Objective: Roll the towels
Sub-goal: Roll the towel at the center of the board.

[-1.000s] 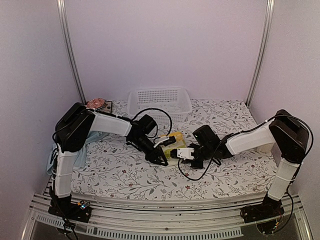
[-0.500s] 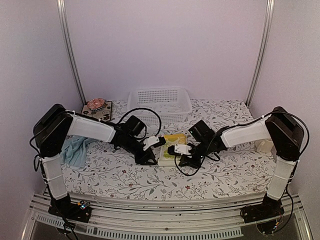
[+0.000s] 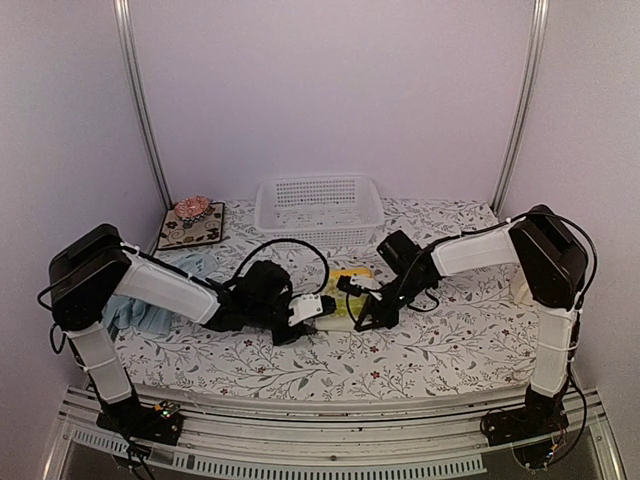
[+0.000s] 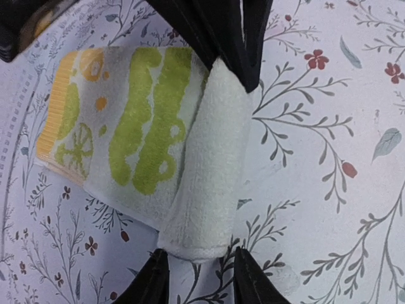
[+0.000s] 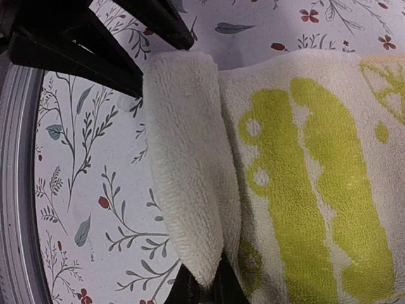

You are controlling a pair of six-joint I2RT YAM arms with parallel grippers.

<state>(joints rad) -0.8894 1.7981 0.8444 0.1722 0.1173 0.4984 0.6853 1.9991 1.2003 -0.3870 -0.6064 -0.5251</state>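
Observation:
The yellow-green towel lies mid-table on the floral cloth, with its near edge turned into a short white roll. My left gripper is open, its fingertips standing either side of the roll's end without pinching it. My right gripper is shut on the other end of the roll, which hides most of its fingers. In the top view the left gripper and right gripper face each other across the towel. The pale blue towel lies crumpled at the far left under the left arm.
A white perforated basket stands at the back centre. The dark floral mat with a pink object on it sits at the back left. Both arms stretch low over the table. A pale object lies by the right wall.
The left gripper has opened and let go of the roll's end. The left elbow has swung left. The right gripper has stayed shut on the towel.

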